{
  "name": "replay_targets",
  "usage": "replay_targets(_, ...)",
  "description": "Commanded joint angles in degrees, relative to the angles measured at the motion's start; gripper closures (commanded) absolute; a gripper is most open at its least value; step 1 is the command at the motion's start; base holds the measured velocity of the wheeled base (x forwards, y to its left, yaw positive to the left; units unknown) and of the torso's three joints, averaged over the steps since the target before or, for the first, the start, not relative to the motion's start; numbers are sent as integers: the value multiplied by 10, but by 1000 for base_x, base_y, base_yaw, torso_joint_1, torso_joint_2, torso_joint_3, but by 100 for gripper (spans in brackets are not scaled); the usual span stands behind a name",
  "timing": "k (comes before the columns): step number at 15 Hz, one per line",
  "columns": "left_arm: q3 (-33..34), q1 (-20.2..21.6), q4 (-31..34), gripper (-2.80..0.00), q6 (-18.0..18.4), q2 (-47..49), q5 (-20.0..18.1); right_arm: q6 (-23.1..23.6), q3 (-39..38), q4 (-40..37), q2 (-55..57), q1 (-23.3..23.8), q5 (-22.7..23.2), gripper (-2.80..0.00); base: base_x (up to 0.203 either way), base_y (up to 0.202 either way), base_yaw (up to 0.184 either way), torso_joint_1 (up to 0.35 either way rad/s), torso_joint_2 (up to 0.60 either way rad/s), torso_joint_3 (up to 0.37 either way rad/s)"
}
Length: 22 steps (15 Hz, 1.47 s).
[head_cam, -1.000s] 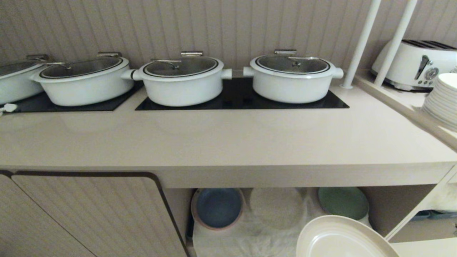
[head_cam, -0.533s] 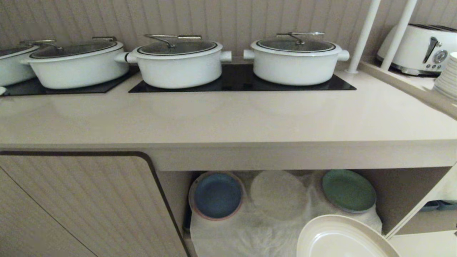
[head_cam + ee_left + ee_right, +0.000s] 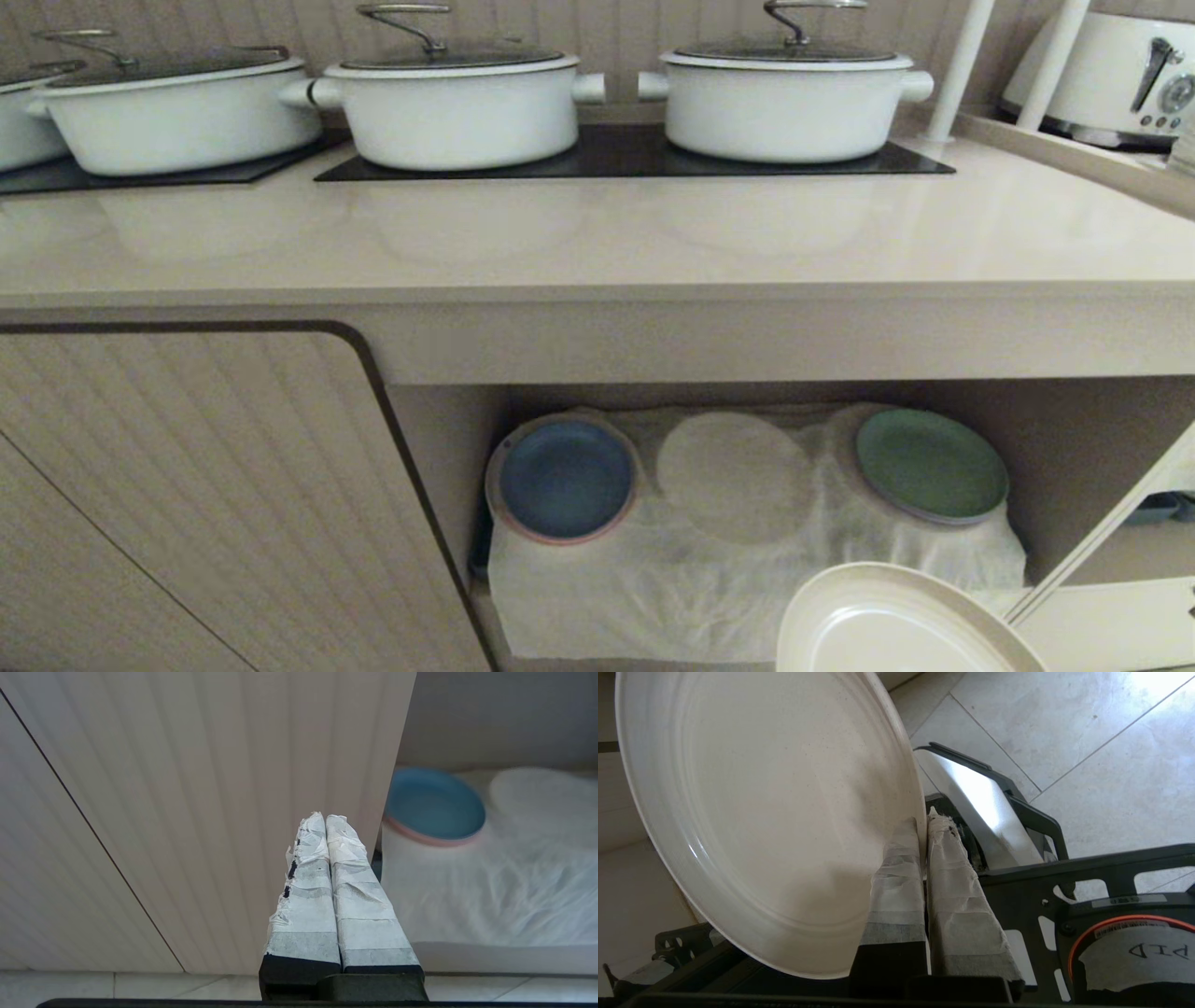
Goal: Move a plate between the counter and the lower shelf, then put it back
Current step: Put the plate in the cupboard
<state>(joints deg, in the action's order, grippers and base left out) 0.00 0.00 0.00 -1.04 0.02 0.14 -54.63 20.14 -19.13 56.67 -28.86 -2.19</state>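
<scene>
The cream-beige plate (image 3: 896,625) shows at the bottom right of the head view, held in the air in front of the lower shelf (image 3: 653,597). In the right wrist view my right gripper (image 3: 924,819) is shut on the plate (image 3: 775,812), with its rim pinched between the taped fingers. The gripper itself is out of the head view. The counter (image 3: 597,243) runs across above the shelf. My left gripper (image 3: 325,816) is shut with nothing in it, low in front of a ribbed cabinet door (image 3: 187,788).
On the shelf's white cloth lie a blue plate (image 3: 565,478), a cloth-covered round shape (image 3: 733,476) and a green plate (image 3: 931,464). White lidded pots (image 3: 457,103) stand on black hob panels (image 3: 616,154). A toaster (image 3: 1111,84) sits at the back right.
The whole head view has sunk: the counter and pots have slid up the picture and more of the lower shelf shows. The plate keeps its place in the picture, still gripped.
</scene>
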Motion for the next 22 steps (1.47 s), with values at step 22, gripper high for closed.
replay_targets(22,0,0,0,0,0,0,0,-3,-6,-1,0,-1,0,0,0,0,0,-71,222,151)
